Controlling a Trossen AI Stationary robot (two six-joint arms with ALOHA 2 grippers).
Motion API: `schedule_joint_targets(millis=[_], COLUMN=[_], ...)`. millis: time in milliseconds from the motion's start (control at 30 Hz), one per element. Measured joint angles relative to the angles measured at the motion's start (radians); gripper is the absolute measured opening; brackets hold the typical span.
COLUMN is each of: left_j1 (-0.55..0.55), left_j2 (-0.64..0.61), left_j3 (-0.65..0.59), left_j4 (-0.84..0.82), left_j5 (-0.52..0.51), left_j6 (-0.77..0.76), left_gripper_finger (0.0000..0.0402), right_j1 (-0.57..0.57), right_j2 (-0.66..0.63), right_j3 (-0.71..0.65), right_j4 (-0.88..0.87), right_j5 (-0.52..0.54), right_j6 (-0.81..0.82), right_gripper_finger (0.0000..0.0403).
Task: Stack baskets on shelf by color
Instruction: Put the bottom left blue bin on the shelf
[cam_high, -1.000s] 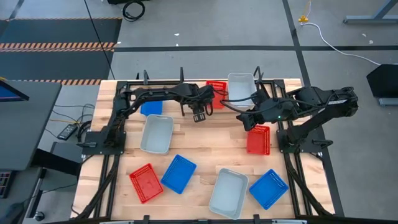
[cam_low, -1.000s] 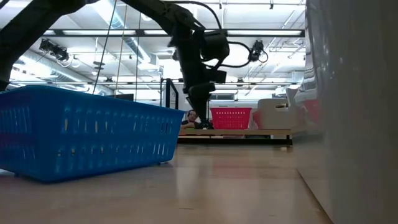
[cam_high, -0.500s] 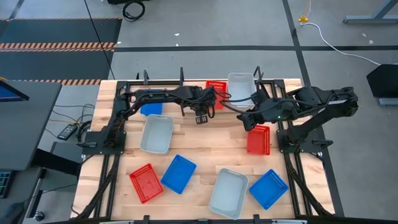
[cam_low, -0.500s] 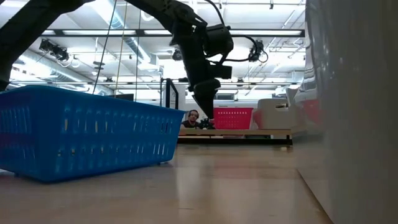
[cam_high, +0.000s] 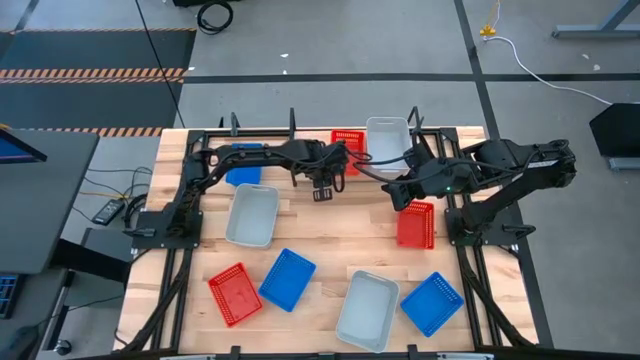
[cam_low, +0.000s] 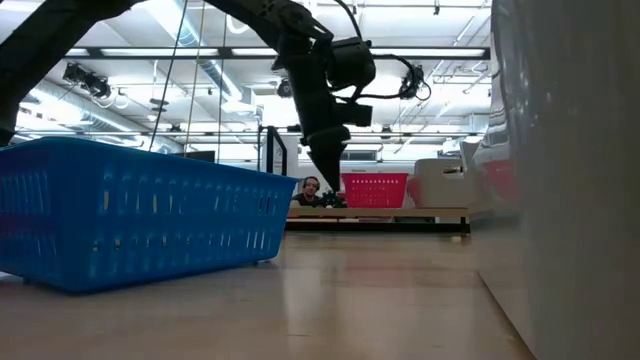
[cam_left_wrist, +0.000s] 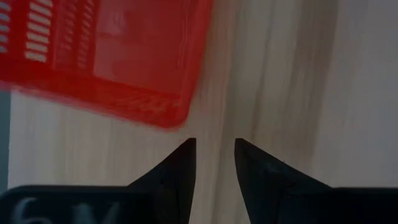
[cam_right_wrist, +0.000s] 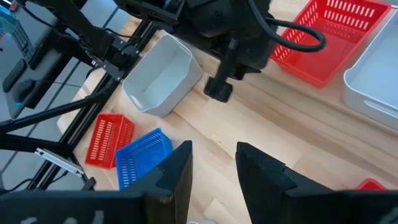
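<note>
On the shelf at the far edge sit a red basket and a white basket, and on the table left of the shelf sits a blue basket that my left arm partly hides. My left gripper hovers over bare wood just near of the red basket, fingers slightly apart and holding nothing. My right gripper hangs beside another red basket, also slightly open and empty. A white basket, a red one, a blue one, another white one and another blue one lie flat on the table.
Black rail frames run along the table's left and right sides. Bare wood lies in the middle between the two grippers. In the low view a blue basket and a white wall of a basket fill the foreground.
My left gripper has drifted a little away from the red basket on the shelf, toward the near edge. The baskets have stayed where they were.
</note>
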Motion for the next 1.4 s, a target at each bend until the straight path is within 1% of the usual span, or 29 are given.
schedule_joint_targets(millis=[133,167,267,333,433,500,567,633,700,800,900,1000,1133,1233,1333,1400], left_j1=[-0.015,-0.021,-0.054,-0.081,-0.138,-0.189,-0.249,-0.317,-0.390,-0.499,-0.594,-0.666,-0.730,-0.753,-0.778,-0.795], left_j2=[-0.062,-0.091,-0.193,-0.262,-0.362,-0.419,-0.460,-0.486,-0.502,-0.501,-0.478,-0.443,-0.389,-0.346,-0.314,-0.298], left_j3=[0.000,0.000,0.001,0.002,0.002,0.002,0.002,0.002,0.002,0.002,0.002,0.000,0.000,0.000,0.000,0.000], left_j4=[-0.028,-0.029,-0.071,-0.109,-0.214,-0.308,-0.402,-0.463,-0.488,-0.476,-0.454,-0.433,-0.416,-0.402,-0.377,-0.352], left_j5=[0.005,0.023,0.117,0.208,0.343,0.391,0.414,0.420,0.417,0.361,0.310,0.295,0.294,0.293,0.291,0.277], left_j6=[0.001,0.001,-0.024,-0.040,-0.045,-0.028,-0.008,-0.010,-0.025,-0.086,-0.163,-0.235,-0.311,-0.364,-0.363,-0.332], left_gripper_finger=[0.0117,0.0117,0.0117,0.0117,0.0117,0.0117,0.0117,0.0117,0.0117,0.0117,0.0127,0.0150,0.0196,0.0232,0.0258,0.0266], right_j1=[0.000,0.000,0.000,0.000,0.000,0.000,-0.001,-0.002,-0.009,-0.020,-0.029,-0.029,-0.029,-0.028,0.006,0.051], right_j2=[0.000,0.000,0.000,0.000,0.000,0.000,0.000,0.000,0.000,0.000,0.000,0.000,0.000,0.000,0.000,0.000], right_j3=[0.000,0.000,0.000,0.000,0.000,0.000,0.000,0.000,0.000,0.000,0.000,0.000,0.000,0.000,0.000,0.000], right_j4=[-0.017,-0.025,-0.059,-0.077,-0.096,-0.095,-0.093,-0.090,-0.090,-0.088,-0.088,-0.088,-0.087,-0.080,-0.079,-0.076], right_j5=[0.006,0.009,0.011,0.012,0.016,0.021,0.035,0.049,0.050,0.052,0.053,0.052,0.045,-0.004,-0.066,-0.075], right_j6=[-0.004,-0.004,-0.004,-0.004,-0.013,-0.034,-0.057,-0.082,-0.108,-0.134,-0.159,-0.191,-0.238,-0.251,-0.172,-0.107], right_gripper_finger=[0.0129,0.0129,0.0129,0.0129,0.0129,0.0129,0.0129,0.0129,0.0129,0.0129,0.0129,0.0129,0.0129,0.0129,0.0129,0.0129])
